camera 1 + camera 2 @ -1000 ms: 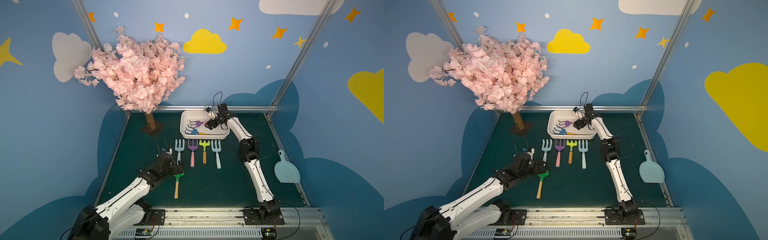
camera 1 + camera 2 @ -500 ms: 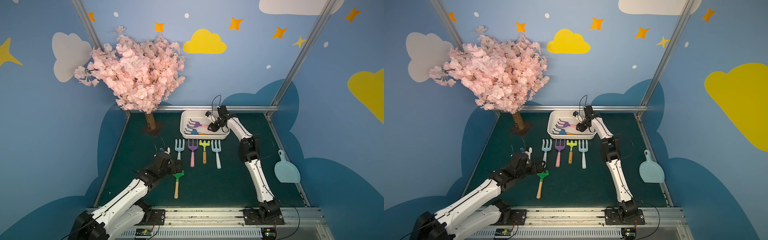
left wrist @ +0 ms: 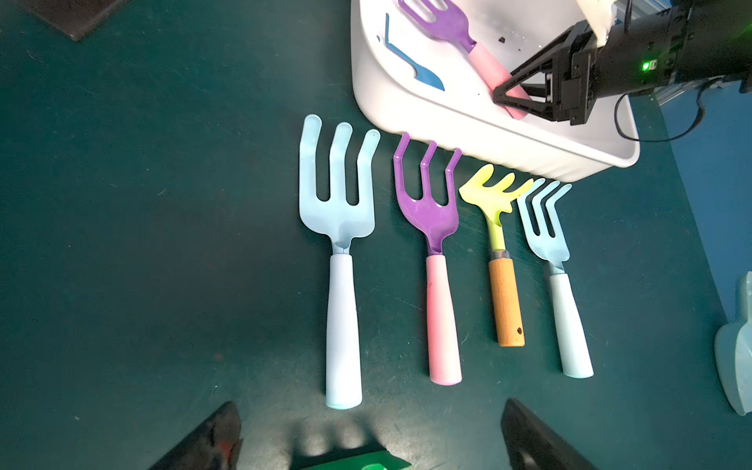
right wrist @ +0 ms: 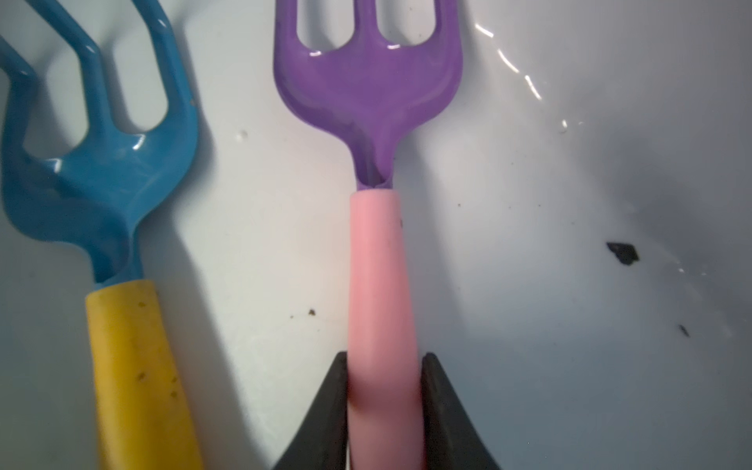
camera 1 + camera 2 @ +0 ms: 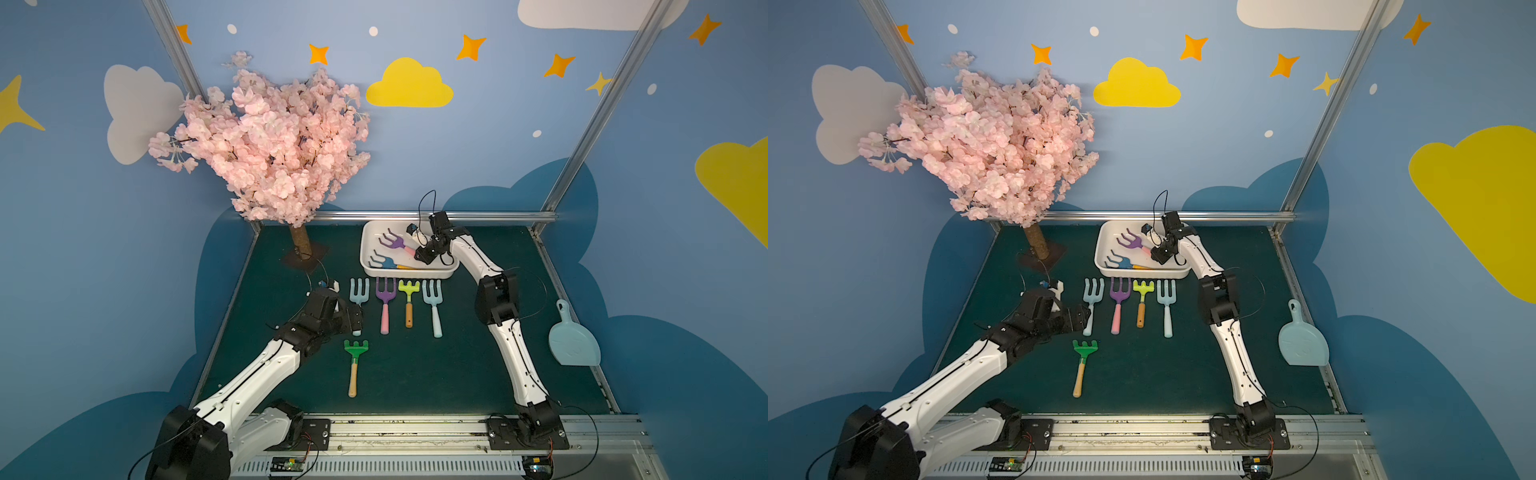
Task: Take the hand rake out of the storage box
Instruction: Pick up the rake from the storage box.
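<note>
right gripper (image 4: 383,366) pinches purple hand rake (image 4: 368,97) by its pink handle.
right wrist view shows the contact, top views too small; left gripper (image 3: 368,411) spread.

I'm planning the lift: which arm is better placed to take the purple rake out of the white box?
Right. The right end effector grips the pink handle of the purple rake inside the box. The left end effector hangs open beside the pale blue rake, outside the box.

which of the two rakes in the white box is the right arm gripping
The purple rake with the pink handle: the right gripper pinches its handle between the jaws. The blue rake with the yellow handle lies beside it, untouched.
</note>
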You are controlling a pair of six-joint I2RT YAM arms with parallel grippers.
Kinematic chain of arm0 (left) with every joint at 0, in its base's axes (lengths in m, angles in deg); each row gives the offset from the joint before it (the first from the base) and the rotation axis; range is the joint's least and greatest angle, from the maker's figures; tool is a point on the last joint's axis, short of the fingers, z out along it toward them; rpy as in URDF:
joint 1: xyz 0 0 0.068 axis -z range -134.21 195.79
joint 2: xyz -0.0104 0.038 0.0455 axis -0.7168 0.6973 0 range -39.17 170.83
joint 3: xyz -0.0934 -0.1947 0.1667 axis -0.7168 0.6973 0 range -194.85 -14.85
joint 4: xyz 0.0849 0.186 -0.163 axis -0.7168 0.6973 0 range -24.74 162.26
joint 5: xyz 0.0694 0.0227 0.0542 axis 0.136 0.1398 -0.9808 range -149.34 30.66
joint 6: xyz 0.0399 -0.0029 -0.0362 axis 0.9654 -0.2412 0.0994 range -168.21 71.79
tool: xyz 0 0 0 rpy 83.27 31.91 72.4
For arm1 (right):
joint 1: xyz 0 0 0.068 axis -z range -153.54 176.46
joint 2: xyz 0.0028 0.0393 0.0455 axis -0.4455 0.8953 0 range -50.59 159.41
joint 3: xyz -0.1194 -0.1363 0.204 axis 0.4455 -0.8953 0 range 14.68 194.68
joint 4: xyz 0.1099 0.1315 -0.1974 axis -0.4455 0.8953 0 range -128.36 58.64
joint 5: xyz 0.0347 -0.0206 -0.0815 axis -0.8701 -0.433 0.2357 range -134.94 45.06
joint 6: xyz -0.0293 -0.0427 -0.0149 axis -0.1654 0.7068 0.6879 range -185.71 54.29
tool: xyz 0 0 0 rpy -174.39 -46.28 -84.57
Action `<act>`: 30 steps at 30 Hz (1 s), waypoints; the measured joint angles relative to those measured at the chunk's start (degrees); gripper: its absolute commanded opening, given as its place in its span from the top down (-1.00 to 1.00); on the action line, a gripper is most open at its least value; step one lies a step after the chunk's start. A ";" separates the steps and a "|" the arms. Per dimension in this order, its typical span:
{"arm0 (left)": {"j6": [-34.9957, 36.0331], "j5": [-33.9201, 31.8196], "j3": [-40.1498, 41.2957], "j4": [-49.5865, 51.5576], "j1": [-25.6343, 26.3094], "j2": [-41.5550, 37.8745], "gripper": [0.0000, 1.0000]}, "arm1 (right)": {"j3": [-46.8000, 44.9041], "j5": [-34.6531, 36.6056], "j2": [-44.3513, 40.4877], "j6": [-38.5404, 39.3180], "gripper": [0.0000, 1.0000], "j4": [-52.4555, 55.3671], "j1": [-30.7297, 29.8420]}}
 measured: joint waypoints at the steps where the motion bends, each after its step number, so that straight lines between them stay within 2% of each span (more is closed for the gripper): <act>1: 0.00 0.44 0.00 -0.04 -0.07 0.11 -1.00 | -0.70 0.37 -0.50 0.35 0.73 -0.31 -0.28; 8: -0.33 2.21 0.00 -1.68 -0.07 0.15 -1.00 | -10.08 3.89 -6.32 -0.26 0.99 -4.90 -0.83; 12: -1.18 2.69 0.00 -2.23 -0.07 0.15 -1.00 | -12.79 5.01 -10.14 -2.01 1.00 -6.47 -0.85; 16: -2.47 3.04 0.00 -3.15 -0.07 0.17 -0.99 | -19.47 6.51 -17.38 -7.37 1.00 -10.21 -0.92; 19: -3.23 4.20 -0.39 -4.63 -0.07 0.50 -0.99 | -29.00 6.75 -25.81 -12.00 1.00 -15.02 -1.18; 25: -4.72 6.25 -3.43 -9.22 0.11 4.15 -0.97 | -56.30 4.81 -46.99 -25.68 1.00 -28.76 -1.53; 30: -6.82 7.74 -8.39 -15.13 0.50 11.17 -0.84 | -75.36 7.80 -59.54 -34.67 1.00 -37.59 -7.04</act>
